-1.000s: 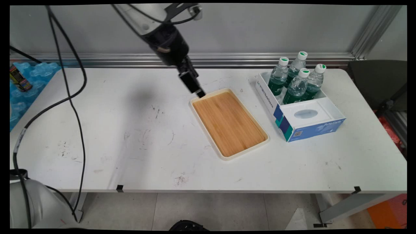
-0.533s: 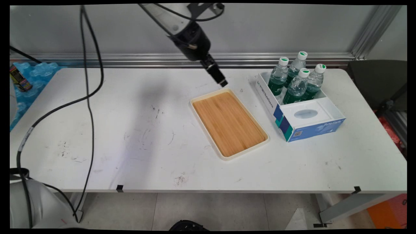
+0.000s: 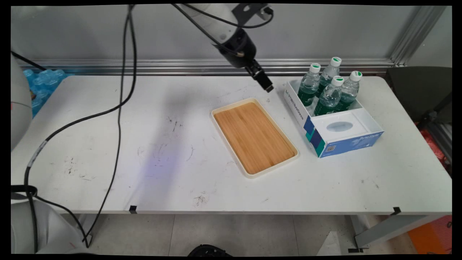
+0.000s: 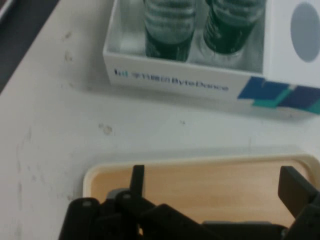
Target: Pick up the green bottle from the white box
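While the arm reaches in from the upper left of the main view, its gripper [image 3: 269, 88] hangs in the air over the strip of white tabletop [image 3: 144, 126] between the far end of the wooden tray [image 3: 254, 136] and the white-and-blue box [image 3: 326, 139]. A second ago it was at the tray's far left corner; half a second ago it was at the tray's far right corner; now it is clear of the tray, a little lower, and further right, near the box's left wall. Nothing on the tabletop has shifted: the tray lies where it was, bare, and the four green-labelled water bottles [image 3: 330, 95] stand upright in the box's far compartment. The box's near part is a white lid with an oval opening. From this angle the fingers read as one dark tip, so their spacing cannot be judged here.

Seen from the hand view, the two fingers [image 4: 137, 181] rise well apart at the bottom edge, with nothing between them, so the gripper is spread and empty. Below and between them lies the tray's [image 4: 200, 187] rounded end; beyond it, bare tabletop [image 4: 60, 130], then the box's lettered side wall [image 4: 170, 80]. Two bottles [image 4: 167, 30] show behind that wall, dead ahead of the hand.
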